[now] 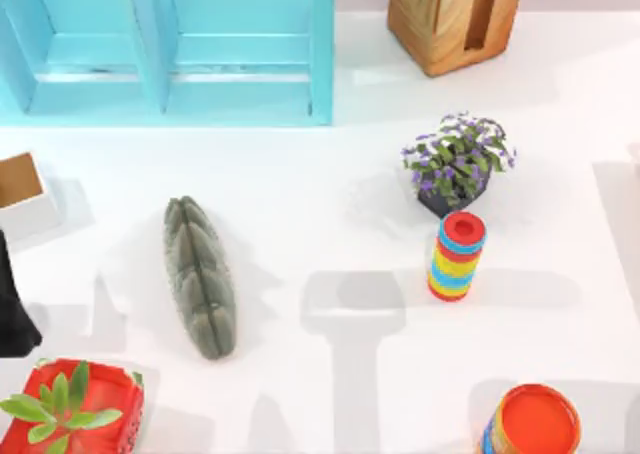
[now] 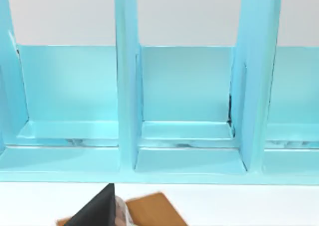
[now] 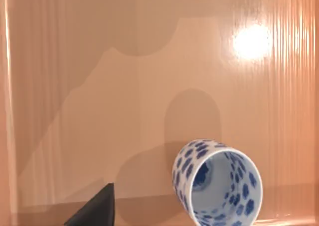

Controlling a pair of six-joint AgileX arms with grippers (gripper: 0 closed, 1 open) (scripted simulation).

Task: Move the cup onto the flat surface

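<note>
The cup (image 3: 214,183) is a small pale tumbler with dark blue spots. In the right wrist view its open mouth faces the camera, and it rests on a glossy orange-brown wooden surface (image 3: 124,86). A dark part of my right gripper (image 3: 97,211) shows beside the cup, apart from it. The flat surface is the white tabletop (image 1: 300,204), seen in the top view. My left arm (image 1: 12,314) sits at the table's left edge. A dark part of my left gripper (image 2: 97,211) hangs over a brown-topped white box (image 2: 152,211), facing the turquoise cabinet (image 2: 184,111).
The turquoise cabinet (image 1: 170,44) and a wooden box (image 1: 455,14) stand at the back. A purple-flowered plant (image 1: 458,159), a striped ring stack (image 1: 457,256), a green cactus-like object (image 1: 200,274), a red planter (image 1: 75,409) and an orange-topped can (image 1: 532,424) stand on the table.
</note>
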